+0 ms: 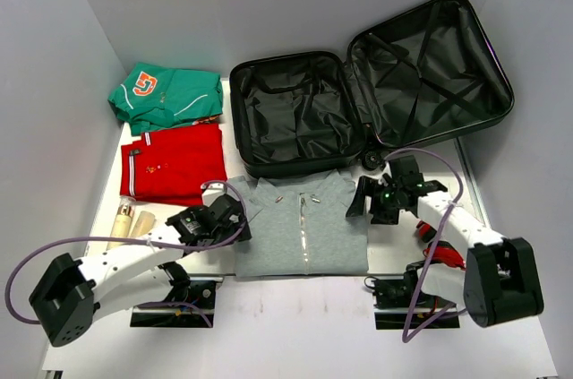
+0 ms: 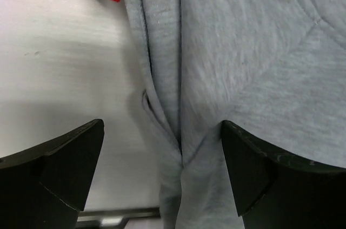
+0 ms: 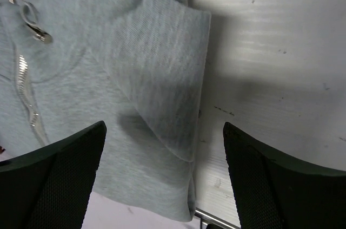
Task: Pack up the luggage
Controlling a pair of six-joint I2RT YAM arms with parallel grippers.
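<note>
Left gripper (image 1: 235,215) stood wide open, nothing held, low over the left edge of the grey top (image 1: 304,227). In the left wrist view one finger (image 2: 65,169) sat over bare table (image 1: 295,330) and the other over grey cloth, with a folded ridge of the top's edge running between them. Contact with the cloth could not be judged. A corner of the red shirt (image 1: 175,164) showed at the top of that view.

Right gripper (image 1: 365,200) was likewise wide open and held nothing, at the top's right edge. In the right wrist view its jaws spanned the folded right sleeve and a strip of bare table beside it. The zip (image 3: 26,91) and its metal pull lay at the left of that view.

Luggage (image 1: 286,110) lay open at the far side of the table, the shallower half flat and just beyond the top's collar, the lid half tipped back to the right. Black lining showed in both halves, with straps across the lid. One small wheel was visible at the hinge, near the right gripper.

Red shirt lay folded to the left of the grey top. A green shirt (image 1: 166,97) lay folded beyond it, left of the luggage. Two pale tube-shaped items (image 1: 125,222) lay at the left table edge; what they were could not be told.
</note>
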